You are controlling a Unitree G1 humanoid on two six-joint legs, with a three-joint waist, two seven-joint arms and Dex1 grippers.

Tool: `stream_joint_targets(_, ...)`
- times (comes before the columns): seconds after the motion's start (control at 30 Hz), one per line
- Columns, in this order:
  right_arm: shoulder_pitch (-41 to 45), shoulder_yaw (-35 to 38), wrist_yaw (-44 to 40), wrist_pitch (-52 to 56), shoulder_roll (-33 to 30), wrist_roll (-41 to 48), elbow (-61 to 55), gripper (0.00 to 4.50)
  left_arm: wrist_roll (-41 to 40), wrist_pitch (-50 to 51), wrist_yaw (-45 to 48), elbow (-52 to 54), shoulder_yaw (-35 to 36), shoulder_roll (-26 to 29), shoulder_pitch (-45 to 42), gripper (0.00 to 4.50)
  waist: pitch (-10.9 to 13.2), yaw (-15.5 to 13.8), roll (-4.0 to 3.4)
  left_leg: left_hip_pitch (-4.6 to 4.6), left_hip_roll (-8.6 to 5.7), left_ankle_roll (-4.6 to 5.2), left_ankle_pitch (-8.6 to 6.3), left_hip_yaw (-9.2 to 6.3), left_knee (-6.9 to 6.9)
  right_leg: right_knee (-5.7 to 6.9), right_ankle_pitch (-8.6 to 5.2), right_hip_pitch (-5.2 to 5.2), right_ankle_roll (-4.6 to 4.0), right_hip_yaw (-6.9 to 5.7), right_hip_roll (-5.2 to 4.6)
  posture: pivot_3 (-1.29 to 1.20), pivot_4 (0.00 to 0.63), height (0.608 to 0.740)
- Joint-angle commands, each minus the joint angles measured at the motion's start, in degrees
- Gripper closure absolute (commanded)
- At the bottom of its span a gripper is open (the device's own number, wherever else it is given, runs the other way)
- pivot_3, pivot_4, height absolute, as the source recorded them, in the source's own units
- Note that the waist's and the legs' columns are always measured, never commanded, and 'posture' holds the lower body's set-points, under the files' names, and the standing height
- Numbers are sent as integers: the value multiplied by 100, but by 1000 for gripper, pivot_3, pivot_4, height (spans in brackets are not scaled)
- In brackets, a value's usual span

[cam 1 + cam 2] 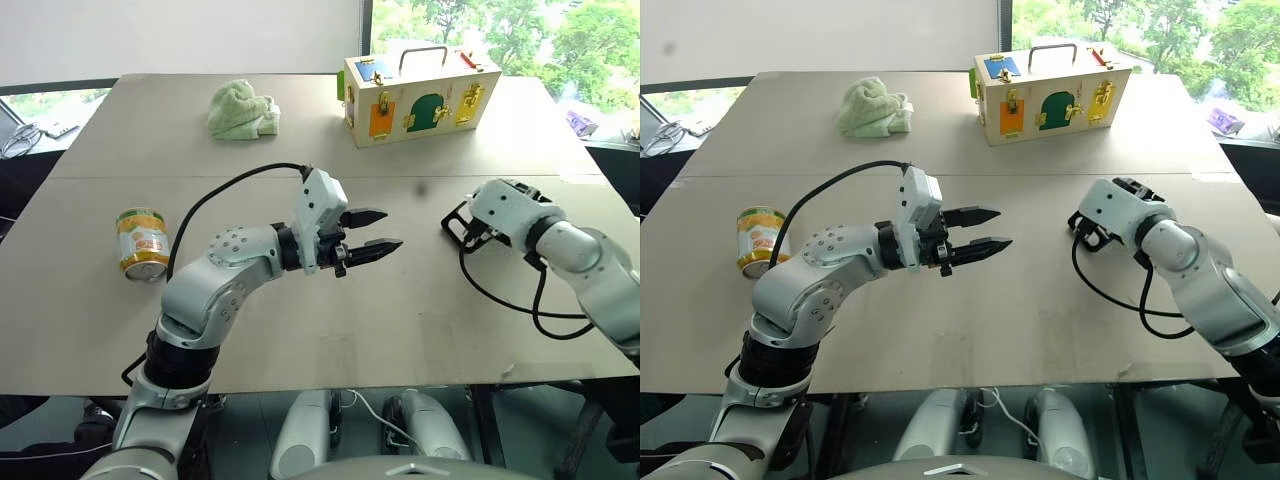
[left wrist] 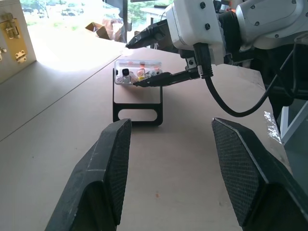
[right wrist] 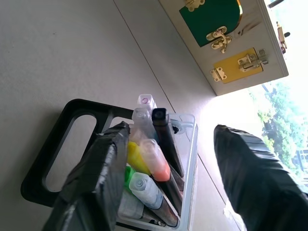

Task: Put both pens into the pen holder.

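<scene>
Head view: your table (image 1: 90,300) carries a wooden box (image 1: 420,98) at the far edge, a green cloth (image 1: 242,110) and a can (image 1: 142,243) on the left. Left gripper (image 1: 368,233) hangs mid-table, fingers parted, empty. Right gripper (image 3: 168,173) sits at the pen holder (image 2: 138,94), fingers wide apart, gripping nothing. Pens (image 3: 166,144) stand in the holder's rack, right of centre.
</scene>
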State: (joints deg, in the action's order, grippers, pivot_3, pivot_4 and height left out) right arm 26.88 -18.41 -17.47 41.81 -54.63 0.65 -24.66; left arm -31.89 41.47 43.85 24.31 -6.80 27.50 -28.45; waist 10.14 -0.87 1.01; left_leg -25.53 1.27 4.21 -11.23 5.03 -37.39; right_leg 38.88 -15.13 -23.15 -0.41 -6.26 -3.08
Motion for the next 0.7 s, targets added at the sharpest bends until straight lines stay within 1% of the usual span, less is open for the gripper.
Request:
stream_joint_targets(0.03,-254,1024,-370,-95,377,593,-637,31,-158,-17,-86,334,206,19,85,1809,0,-2,0,0,0,0,0,-1,0,0,0,0,0,0,0,0,150,740)
stream_joint_targets(0.1,-619,1606,-887,-132,641,1358,-1181,31,-223,28,-153,385,273,11,160,1809,0,-2,0,-2,0,0,0,-3,1,-1,0,0,-1,-1,0,0,150,740)
stream_joint_targets(0.17,-1032,2236,-1275,113,849,2165,-1733,31,-244,70,-248,419,387,48,285,1809,0,-18,1,-2,0,0,0,-7,2,-2,1,0,-1,-3,0,0,150,740)
stream_joint_targets(0.2,-1216,2464,-1403,241,880,2415,-1928,31,-236,74,-292,421,445,78,367,1809,0,-14,0,-5,0,0,0,-11,3,-3,1,1,-2,-6,0,0,150,740)
stream_joint_targets(0.23,-1571,2730,-1557,348,887,2688,-2134,31,-112,18,-385,431,513,152,571,1809,0,-13,1,-4,0,0,-1,-9,2,-1,2,1,-3,-5,-1,0,150,740)
stream_joint_targets(0.3,-2225,3183,-1626,473,1072,3102,-2350,31,-266,122,-458,456,813,223,1036,1809,-1,-9,3,-1,0,1,-2,-10,3,-5,1,7,-3,-5,-2,0,150,740)
stream_joint_targets(0.33,-2442,3337,-1606,511,1159,3241,-2395,0,-308,133,-487,489,908,248,1208,1283,-2,-1,4,4,0,1,-2,-11,4,-8,1,12,-3,-5,-2,0,150,740)
stream_joint_targets(0.37,-2674,3404,-1627,423,1176,3207,-2418,0,-279,88,-520,532,965,283,1395,1001,-1,6,3,9,1,1,-3,-10,6,-8,0,14,-3,-3,-3,0,150,740)
stream_joint_targets(0.4,-2973,3432,-1711,244,1172,3114,-2437,0,-152,-4,-604,580,1018,330,1646,484,0,4,2,10,1,1,-3,-10,8,-7,0,13,-3,-2,-3,0,150,740)
stream_joint_targets(0.43,-3223,3473,-1747,127,1222,3093,-2436,0,-36,-80,-724,621,1102,348,1896,63,-1,-1,2,10,1,1,-3,-9,8,-5,-1,11,-2,-2,-4,0,150,740)
stream_joint_targets(0.5,-3634,3535,-1799,-146,1347,3031,-2366,0,125,-152,-1075,724,1408,307,2411,20,-2,4,1,17,1,2,-5,-10,9,-4,-2,13,0,-3,-5,0,150,740)
stream_joint_targets(0.57,-3837,3546,-1821,-382,1460,3000,-2263,0,176,-235,-1259,926,1775,304,2989,20,-1,13,-1,35,2,-4,-18,-6,16,-4,-2,26,0,4,-7,0,150,740)
stream_joint_targets(0.63,-3881,3508,-1834,-539,1534,2967,-2150,0,205,-299,-1394,1073,1989,289,3344,20,-1,13,-2,63,3,-1,-33,-4,24,-6,-4,45,-2,10,-7,0,150,740)
stream_joint_targets(0.7,-3828,3338,-1891,-738,1517,2813,-1985,0,211,-300,-1522,1157,2102,260,3546,20,-1,6,-4,76,4,-4,-35,-6,28,-6,-18,48,-26,10,-8,0,150,740)
